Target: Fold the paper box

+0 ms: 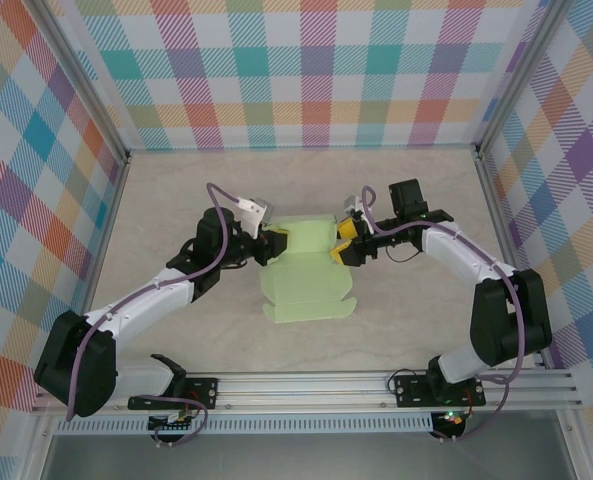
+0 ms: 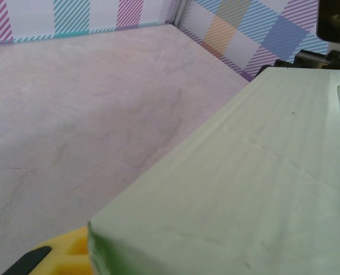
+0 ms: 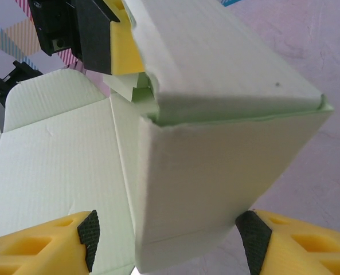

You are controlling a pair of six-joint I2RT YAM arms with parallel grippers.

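The worktop (image 1: 176,200) under me is a pale, faintly veined, matte slab. Three walls (image 1: 306,70) of pastel plaid close it in at the left, back and right. One ribbed aluminium rail (image 1: 306,385) runs along the near edge, where both my arms are bolted. Two purple cables (image 1: 216,200) loop along the arms, one on each.

There is one paper box (image 1: 306,285) at the middle of the worktop. It is thin light-green card with a fine ribbed grain. Its far part is folded up into a hollow rectangular block, and its near part lies flat as a sheet with rounded flaps.

My left hand (image 1: 274,243) is narrow and gripping the left end of the raised block. One of its yellow fingers lies against the card.

My right hand (image 3: 170,238) stands wide at the block's right end. Its two yellow fingers, tipped with black rubber pads (image 3: 88,238), sit on either side of the upright end wall. The left pad is apart from the card, over the flat sheet. The right pad is just beside the wall's corner.
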